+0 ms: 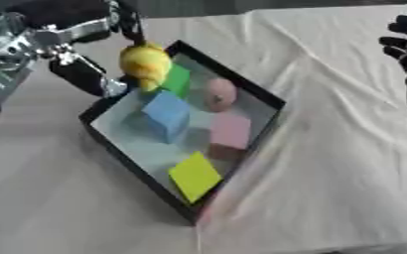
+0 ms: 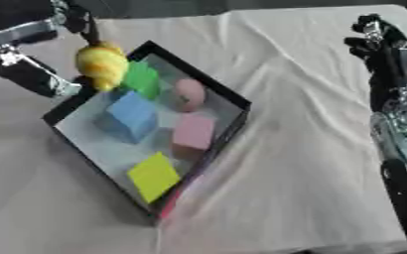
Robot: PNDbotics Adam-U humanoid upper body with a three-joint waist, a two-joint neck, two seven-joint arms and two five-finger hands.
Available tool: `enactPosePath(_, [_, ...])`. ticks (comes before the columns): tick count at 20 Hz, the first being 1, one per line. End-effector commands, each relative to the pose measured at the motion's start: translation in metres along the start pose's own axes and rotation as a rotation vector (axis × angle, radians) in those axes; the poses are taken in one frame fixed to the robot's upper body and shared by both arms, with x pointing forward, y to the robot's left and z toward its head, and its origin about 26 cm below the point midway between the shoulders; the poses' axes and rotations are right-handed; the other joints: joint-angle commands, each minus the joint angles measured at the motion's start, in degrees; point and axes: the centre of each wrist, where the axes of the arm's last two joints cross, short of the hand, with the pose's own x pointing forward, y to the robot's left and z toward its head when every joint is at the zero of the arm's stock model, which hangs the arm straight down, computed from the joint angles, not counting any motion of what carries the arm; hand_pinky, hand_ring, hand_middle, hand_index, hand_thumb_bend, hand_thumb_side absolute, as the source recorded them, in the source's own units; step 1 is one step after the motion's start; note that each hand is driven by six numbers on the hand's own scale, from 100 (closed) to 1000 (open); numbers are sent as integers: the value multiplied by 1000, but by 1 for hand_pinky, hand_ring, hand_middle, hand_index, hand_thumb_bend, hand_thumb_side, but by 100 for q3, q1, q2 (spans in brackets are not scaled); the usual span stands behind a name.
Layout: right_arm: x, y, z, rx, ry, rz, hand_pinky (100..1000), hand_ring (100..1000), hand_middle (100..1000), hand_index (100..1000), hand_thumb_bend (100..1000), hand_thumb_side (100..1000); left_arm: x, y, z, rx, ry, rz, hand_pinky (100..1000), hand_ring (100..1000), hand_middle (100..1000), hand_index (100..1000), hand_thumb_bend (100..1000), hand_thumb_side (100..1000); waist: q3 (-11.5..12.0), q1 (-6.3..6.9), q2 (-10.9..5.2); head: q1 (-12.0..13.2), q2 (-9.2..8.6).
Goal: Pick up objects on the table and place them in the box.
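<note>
1. The left hand reaches in from the far left, its fingers and thumb pinching a yellow lumpy object from above and from the near side.
2. The yellow lumpy object hangs in that pinch over the far left corner of the box, just above the green block.
3. The box is a black-walled tray with a pale floor, lying askew on the cream cloth that covers the table.
4. Inside it, going left to right: a blue block stands near the middle left, the green block sits at the far corner, a flat yellow block lies at the near end, a pink block rests by the right wall, and a rounded pink object lies just beyond the pink block.
5. The right hand shows at the far right edge, well apart from the box, fingers pointing left and relaxed, holding nothing.
</note>
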Motion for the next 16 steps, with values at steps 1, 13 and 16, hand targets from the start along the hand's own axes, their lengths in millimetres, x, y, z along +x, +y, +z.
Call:
enactPosePath(1, [11,-1,-5,13,-36,3,848,741,737,775,100,673,2,-6,-13,-65,-23,-68,750,737,661,528,350,100,-25,68,-209,28,-27])
enactPosePath(13, [9,-4,-4,1,-32,10,847,739,736,774,100,670,-8,-4,-6,-4,-20,-84,883,878,859,962,647,632,-19,91,-210,0,-9])
enactPosePath(16, [12,-6,-5,-4,-41,11,847,739,735,774,100,662,-5,20,14,88,-23,-67,887,881,855,963,740,680,26,76,-238,-22,0])
